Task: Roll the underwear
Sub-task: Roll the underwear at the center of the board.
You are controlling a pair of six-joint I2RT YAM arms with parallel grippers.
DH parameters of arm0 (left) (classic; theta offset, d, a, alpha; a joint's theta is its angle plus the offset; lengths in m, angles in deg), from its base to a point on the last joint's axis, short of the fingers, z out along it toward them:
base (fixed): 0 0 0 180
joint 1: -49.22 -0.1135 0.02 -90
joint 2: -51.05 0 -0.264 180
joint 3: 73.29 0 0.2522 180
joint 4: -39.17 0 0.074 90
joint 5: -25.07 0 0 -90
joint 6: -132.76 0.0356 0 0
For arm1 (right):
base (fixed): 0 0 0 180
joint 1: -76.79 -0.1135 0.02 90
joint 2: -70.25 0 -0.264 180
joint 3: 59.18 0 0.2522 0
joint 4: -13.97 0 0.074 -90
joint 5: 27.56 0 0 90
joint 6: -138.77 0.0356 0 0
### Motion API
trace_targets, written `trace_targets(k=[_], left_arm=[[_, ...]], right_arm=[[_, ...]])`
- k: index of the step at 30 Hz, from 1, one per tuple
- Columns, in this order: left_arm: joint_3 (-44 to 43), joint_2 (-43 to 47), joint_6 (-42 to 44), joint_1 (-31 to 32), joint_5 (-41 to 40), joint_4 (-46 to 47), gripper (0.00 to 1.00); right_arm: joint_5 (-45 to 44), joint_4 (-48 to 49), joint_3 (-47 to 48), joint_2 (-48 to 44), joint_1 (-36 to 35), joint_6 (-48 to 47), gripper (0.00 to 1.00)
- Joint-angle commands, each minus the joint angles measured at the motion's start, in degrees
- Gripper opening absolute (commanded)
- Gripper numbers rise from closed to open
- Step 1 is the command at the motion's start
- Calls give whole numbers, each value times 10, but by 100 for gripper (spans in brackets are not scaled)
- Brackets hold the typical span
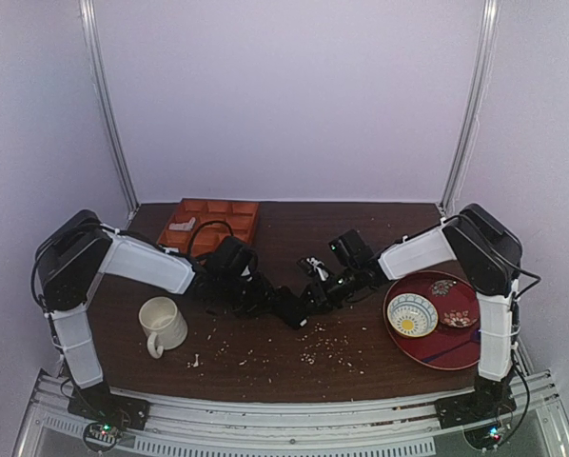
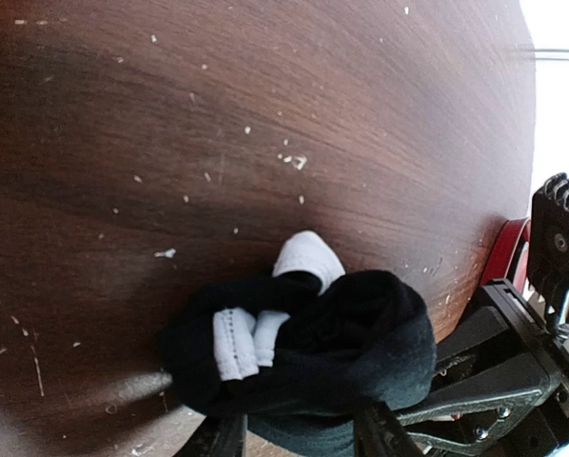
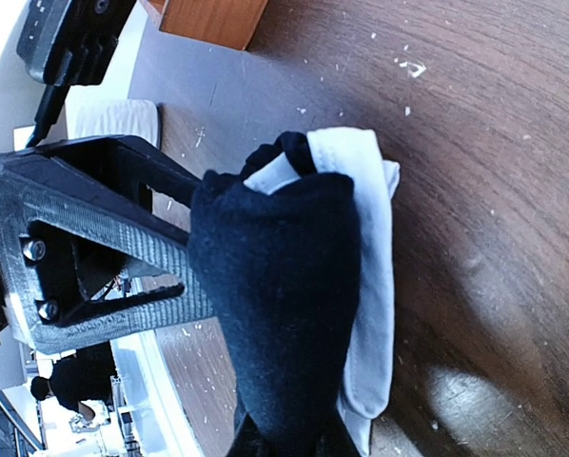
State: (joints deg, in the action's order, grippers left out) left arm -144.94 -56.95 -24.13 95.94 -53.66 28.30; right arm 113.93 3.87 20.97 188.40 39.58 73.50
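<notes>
Both black two-finger grippers, left (image 1: 286, 307) and right (image 1: 310, 297), are clamped on the bunched black white-edged fabric underwear (image 2: 313, 362) on the crumb-strewn dark wooden table (image 1: 265, 357).

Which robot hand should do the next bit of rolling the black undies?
Probably the left hand. Its fingers sit either side of the bunched underwear, with bare table ahead. The right hand also meets the fabric, from the other side, so it seems better suited to holding it steady.
</notes>
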Motion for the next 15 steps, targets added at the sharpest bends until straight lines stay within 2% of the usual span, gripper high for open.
trace_targets(k=[1,9,15], left_arm=[[3,-23,-1,-15,-36,-52,51],[20,23,-21,-14,12,-53,53],[75,33,-90,-3,42,28,56]], right_arm=[[5,-74,-38,22,-2,7,0],[-22,-76,-42,17,-5,9,0],[-28,-73,-40,20,-12,11,0]])
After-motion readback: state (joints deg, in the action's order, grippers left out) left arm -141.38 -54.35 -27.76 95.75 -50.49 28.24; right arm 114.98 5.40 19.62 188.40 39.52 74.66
